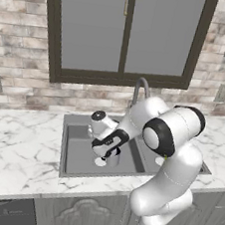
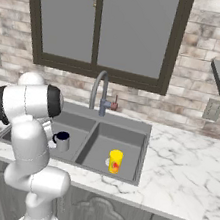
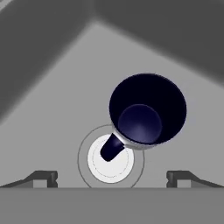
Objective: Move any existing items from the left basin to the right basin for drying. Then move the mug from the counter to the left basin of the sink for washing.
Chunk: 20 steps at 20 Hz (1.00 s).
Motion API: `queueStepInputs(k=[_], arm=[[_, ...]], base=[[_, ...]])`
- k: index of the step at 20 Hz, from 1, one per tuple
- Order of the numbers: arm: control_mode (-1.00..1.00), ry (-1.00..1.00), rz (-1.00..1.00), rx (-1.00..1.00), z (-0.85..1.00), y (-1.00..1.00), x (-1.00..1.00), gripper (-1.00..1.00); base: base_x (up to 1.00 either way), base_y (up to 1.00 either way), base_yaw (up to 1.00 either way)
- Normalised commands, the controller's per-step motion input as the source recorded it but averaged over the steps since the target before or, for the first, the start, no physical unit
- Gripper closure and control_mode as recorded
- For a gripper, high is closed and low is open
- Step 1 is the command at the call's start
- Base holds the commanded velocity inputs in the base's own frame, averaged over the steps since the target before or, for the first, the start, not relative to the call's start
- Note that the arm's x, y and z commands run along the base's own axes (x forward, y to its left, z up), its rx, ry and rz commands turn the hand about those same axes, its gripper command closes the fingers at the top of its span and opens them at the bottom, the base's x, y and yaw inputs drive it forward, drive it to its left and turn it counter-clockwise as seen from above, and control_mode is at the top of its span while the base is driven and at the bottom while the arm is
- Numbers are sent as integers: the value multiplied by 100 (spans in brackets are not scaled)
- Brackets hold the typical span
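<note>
Hand (image 3: 111,177) spread wide, holding nothing, poised directly above the mug (image 3: 146,111). The mug stands upright below it in the left basin (image 1: 78,155) beside the drain (image 3: 109,159), apparently just released; yellow cup (image 2: 115,161) stands apart in the right basin (image 2: 127,140).

White arm rises from base, elbow bent high, forearm angled forward and down. Dark joint bands at shoulder and elbow. Wrist pitched downward, hand pointing near straight down. Gripper (image 3: 112,177) wide open, nothing between fingers (image 3: 43,177). Both dark tips well apart, at equal height, level with each other in hand view. In left base view, gripper (image 1: 110,154) low, below wrist, partly hidden by forearm. In right base view, upper arm covers hand.
</note>
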Motion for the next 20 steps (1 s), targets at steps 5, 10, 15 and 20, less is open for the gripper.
queueStepInputs(k=[5, 10, 15, 20], arm=[[-100, -1, -6, 0, 41, 0, -18, -100], [-100, 0, -6, -1, 39, 0, -17, -100], [-100, 0, -6, -3, 41, 0, -15, -100], [-100, 0, -7, -4, 45, 0, -22, -100]], base=[[0, 0, 0], [0, 0, 0], [0, 0, 0], [0, 0, 0]])
